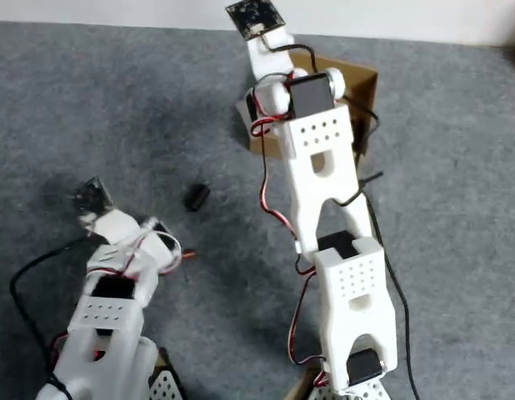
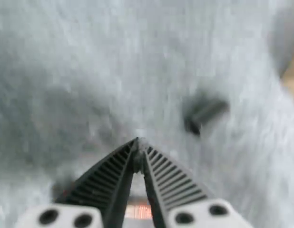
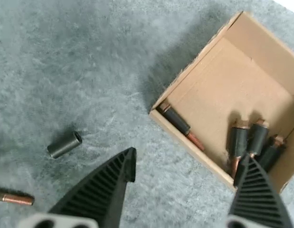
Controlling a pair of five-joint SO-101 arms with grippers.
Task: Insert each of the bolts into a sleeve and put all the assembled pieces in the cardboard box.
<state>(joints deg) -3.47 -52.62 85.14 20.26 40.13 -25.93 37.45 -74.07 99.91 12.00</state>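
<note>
A black sleeve [image 1: 197, 197] lies alone on the grey carpet between the two arms; it also shows as sleeve [image 3: 64, 144] and sleeve [image 2: 204, 114]. A loose copper bolt [image 3: 14, 198] lies on the carpet a little short of it. The cardboard box [image 3: 194, 80] holds several assembled pieces: one [image 3: 178, 124] along a wall and a cluster [image 3: 254, 140] in a corner. My right gripper [image 3: 190, 161] hangs open over the box's edge, holding nothing. My left gripper [image 2: 137, 147] is shut and empty above bare carpet, short of the sleeve.
The right arm [image 1: 324, 167] stretches across the table and covers most of the cardboard box [image 1: 362, 83] from above. The left arm [image 1: 116, 275] sits folded at the near left. Cables trail beside both arms. Open carpet lies to the far left.
</note>
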